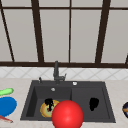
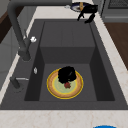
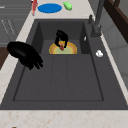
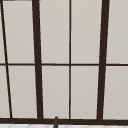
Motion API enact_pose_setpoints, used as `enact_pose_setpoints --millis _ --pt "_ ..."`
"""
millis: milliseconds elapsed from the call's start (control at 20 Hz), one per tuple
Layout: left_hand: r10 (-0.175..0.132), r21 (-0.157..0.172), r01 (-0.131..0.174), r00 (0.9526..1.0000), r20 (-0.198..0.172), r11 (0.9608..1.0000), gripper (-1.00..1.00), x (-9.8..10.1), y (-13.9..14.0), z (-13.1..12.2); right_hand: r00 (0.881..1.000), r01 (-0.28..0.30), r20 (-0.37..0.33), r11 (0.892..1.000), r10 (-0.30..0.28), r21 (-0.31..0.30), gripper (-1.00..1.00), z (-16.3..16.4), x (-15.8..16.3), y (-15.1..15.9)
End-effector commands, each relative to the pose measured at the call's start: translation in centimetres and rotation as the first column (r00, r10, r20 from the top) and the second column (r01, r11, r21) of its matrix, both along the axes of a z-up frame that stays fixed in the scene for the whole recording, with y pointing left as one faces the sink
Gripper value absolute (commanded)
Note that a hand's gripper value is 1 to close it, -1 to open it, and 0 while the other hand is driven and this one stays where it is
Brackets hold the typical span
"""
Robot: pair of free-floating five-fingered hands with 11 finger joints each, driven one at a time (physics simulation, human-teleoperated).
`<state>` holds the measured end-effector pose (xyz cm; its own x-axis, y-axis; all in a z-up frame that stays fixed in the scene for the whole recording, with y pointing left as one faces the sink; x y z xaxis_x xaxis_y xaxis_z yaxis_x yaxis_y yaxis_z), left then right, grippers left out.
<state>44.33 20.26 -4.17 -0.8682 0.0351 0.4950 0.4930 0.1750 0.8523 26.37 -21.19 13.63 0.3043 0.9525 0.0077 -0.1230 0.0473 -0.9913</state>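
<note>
In the front view the left hand (image 1: pixel 49 103) hangs over the yellow plate (image 1: pixel 45 111) in the sink's (image 1: pixel 27 105) left basin, while the right hand (image 1: pixel 93 103) idles over the right basin. From the left side, the left hand's curled fingers pinch a small red thing (image 2: pixel 67 85) on the plate, not yet lifted clear as far as one can judge. From the right side the right hand's fingers hang relaxed, holding nothing.

I am seeing a matt, dark grey sink (image 1: pixel 110 117) that is looking like stone composite, with a matt dark metal faucet (image 1: pixel 56 71) at its back edge. The plate (image 2: pixel 76 91) in the left basin is showing a smooth, glazed yellow rim. The countertop (image 3: pixel 62 118) is reading as polished, pale veined stone. A red ball (image 1: pixel 67 115) close to the front camera is looking smooth and plasticky.
</note>
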Motion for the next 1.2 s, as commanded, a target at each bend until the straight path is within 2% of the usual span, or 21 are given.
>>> enact_pose_setpoints --millis 0,150,300,350,450,500,550,650,1150 --pt "0.000 0.000 0.000 1.0000 0.000 1.0000 -1.00 1.4 0.1 -1.8 1.000 0.000 0.000 1.000 0.000 0.000 0.00 0.0 0.0 0.0" --pt "-0.009 0.007 0.009 0.9999 -0.005 0.9999 -1.00 1.6 0.0 -2.3 1.000 0.000 0.000 1.000 0.000 0.000 0.00 0.0 0.0 0.0" --pt "-0.034 0.013 0.034 0.9993 0.013 0.9993 -1.00 2.0 -0.3 -1.3 1.000 0.000 0.000 1.000 0.000 0.000 0.00 0.0 0.0 0.0" --pt "-0.038 -0.002 0.038 0.9993 0.008 0.9993 -1.00 2.3 0.1 -0.7 1.000 0.000 0.000 1.000 0.000 0.000 0.00 0.0 0.0 0.0" --pt "-0.045 -0.009 0.045 0.9989 -0.016 0.9990 -1.00 2.8 0.3 0.4 1.000 0.000 0.000 1.000 0.000 0.000 0.00 0.0 0.0 0.0" --pt "-0.027 -0.006 0.027 0.9989 -0.039 0.9996 -1.00 2.9 0.9 0.8 1.000 0.000 0.000 1.000 0.000 0.000 0.00 0.0 0.0 0.0" --pt "-0.038 0.007 0.038 0.9984 -0.043 0.9993 -1.00 3.0 1.2 1.0 1.000 0.000 0.000 1.000 0.000 0.000 0.00 0.0 0.0 0.0" --pt "-0.054 0.011 0.055 0.9974 -0.047 0.9985 -1.00 3.0 2.1 1.9 1.000 0.000 0.000 1.000 0.000 0.000 0.00 0.0 0.0 0.0" --pt "-0.056 0.007 0.057 0.9940 -0.094 0.9984 -1.00 3.5 7.0 9.0 1.000 0.000 0.000 1.000 0.000 0.000 0.00 0.0 0.0 0.0"
